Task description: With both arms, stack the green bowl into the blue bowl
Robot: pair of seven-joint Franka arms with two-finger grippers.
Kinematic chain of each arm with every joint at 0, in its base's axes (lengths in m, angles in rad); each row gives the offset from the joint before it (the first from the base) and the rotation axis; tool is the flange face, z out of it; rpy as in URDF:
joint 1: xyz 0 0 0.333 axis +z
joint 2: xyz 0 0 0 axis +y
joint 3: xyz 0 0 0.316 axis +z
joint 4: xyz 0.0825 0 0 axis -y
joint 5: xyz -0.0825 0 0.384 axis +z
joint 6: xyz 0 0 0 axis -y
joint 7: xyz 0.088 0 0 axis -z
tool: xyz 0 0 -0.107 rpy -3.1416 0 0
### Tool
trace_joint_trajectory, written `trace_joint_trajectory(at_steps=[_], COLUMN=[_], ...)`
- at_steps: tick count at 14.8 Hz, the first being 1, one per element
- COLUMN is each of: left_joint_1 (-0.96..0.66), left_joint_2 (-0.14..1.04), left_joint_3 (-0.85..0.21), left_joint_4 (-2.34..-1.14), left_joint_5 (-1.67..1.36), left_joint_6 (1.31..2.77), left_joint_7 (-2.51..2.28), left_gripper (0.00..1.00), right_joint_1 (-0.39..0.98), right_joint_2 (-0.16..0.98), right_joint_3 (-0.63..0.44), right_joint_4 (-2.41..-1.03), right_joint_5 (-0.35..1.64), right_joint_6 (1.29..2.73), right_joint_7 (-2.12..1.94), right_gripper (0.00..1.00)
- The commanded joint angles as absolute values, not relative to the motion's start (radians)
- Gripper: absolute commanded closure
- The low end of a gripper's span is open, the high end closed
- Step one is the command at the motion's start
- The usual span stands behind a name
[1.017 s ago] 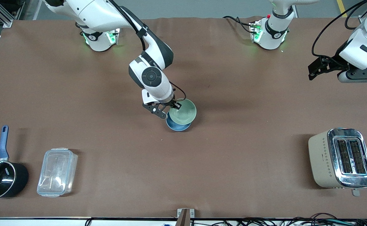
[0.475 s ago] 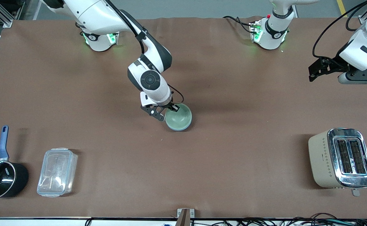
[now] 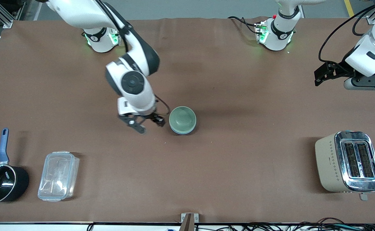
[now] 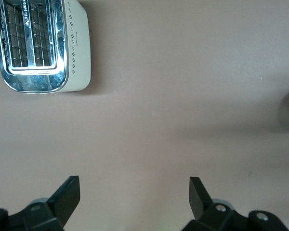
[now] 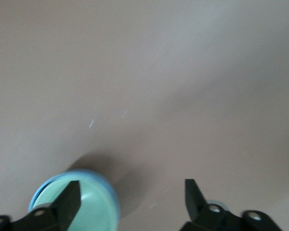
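Observation:
The green bowl point(image 3: 182, 119) sits nested in the blue bowl point(image 3: 178, 132) at the middle of the table; only a thin blue rim shows under it. In the right wrist view the green bowl point(image 5: 89, 211) shows with the blue rim point(image 5: 106, 185) around it. My right gripper point(image 3: 147, 123) is open and empty, just beside the stacked bowls toward the right arm's end; it also shows in the right wrist view point(image 5: 132, 199). My left gripper point(image 3: 322, 74) is open and empty, held high over the left arm's end of the table; it also shows in the left wrist view point(image 4: 135, 197).
A beige toaster point(image 3: 348, 162) stands near the front camera at the left arm's end, also in the left wrist view point(image 4: 41, 45). A clear plastic container point(image 3: 58, 176) and a black saucepan with blue handle point(image 3: 2, 179) lie at the right arm's end.
My right gripper lowered the green bowl into the blue bowl, let go, opened and drew away toward the right arm's end. The left arm has barely moved.

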State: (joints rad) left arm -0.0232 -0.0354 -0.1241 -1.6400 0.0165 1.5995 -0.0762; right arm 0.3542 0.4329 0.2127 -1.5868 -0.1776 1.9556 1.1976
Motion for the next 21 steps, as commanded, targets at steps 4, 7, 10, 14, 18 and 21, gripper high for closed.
trace_joint_trajectory(at_steps=[4,7,10,14,18,21], left_joint_1=[-0.011,-0.008,-0.008,-0.006,-0.005,-0.011], left_joint_2=[-0.037,-0.044,-0.043,-0.034,-0.037,-0.032], left_joint_3=[-0.124,-0.118,-0.115,-0.114,-0.11,-0.112], left_joint_4=[-1.618,-1.617,-1.608,-1.589,-1.582,-1.582], left_joint_5=[0.005,0.005,0.008,0.015,0.017,0.017], left_joint_6=[1.588,1.56,1.557,1.554,1.54,1.537], left_joint_7=[-0.066,-0.078,-0.075,-0.066,-0.066,-0.066], left_gripper=[0.0,0.0,0.0,0.0,0.0,0.0], right_joint_1=[0.089,0.054,0.054,0.054,0.06,0.06], right_joint_2=[0.164,0.069,-0.011,-0.008,-0.008,-0.008], right_joint_3=[0.218,0.091,-0.052,-0.109,-0.107,-0.107], right_joint_4=[-1.631,-1.626,-1.615,-1.464,-1.47,-1.47], right_joint_5=[-0.216,-0.138,-0.049,-0.051,-0.049,-0.049], right_joint_6=[1.766,1.703,1.643,1.502,1.512,1.508], right_joint_7=[0.648,0.366,0.143,0.014,0.014,0.014], right_gripper=[0.0,0.0,0.0,0.0,0.0,0.0])
